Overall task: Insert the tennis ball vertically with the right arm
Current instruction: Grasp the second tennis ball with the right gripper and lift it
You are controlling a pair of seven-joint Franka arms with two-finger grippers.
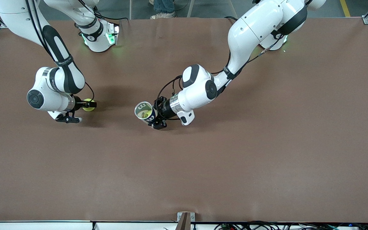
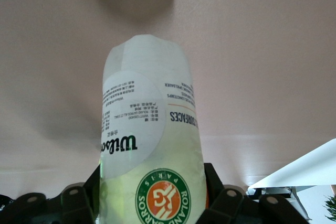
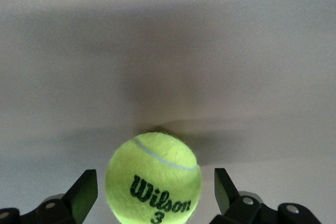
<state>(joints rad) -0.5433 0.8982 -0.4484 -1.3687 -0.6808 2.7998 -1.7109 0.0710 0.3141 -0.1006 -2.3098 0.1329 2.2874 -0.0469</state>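
A yellow-green Wilson tennis ball (image 1: 89, 108) (image 3: 154, 179) rests on the brown table toward the right arm's end. My right gripper (image 1: 86, 104) (image 3: 154, 190) is down around it and open. One finger (image 3: 84, 195) stands on each side, with a gap showing between each finger and the ball. Over the middle of the table, my left gripper (image 1: 156, 117) (image 2: 152, 192) is shut on a clear tennis ball can (image 1: 145, 111) (image 2: 149, 145) with Wilson and Roland Garros labels. The can is held tilted above the table, its open mouth turned up and toward the right arm's end.
The brown table (image 1: 235, 159) carries nothing else in view. Both arm bases stand along its edge farthest from the front camera. A bracket (image 1: 185, 220) and cables lie at the edge nearest to it.
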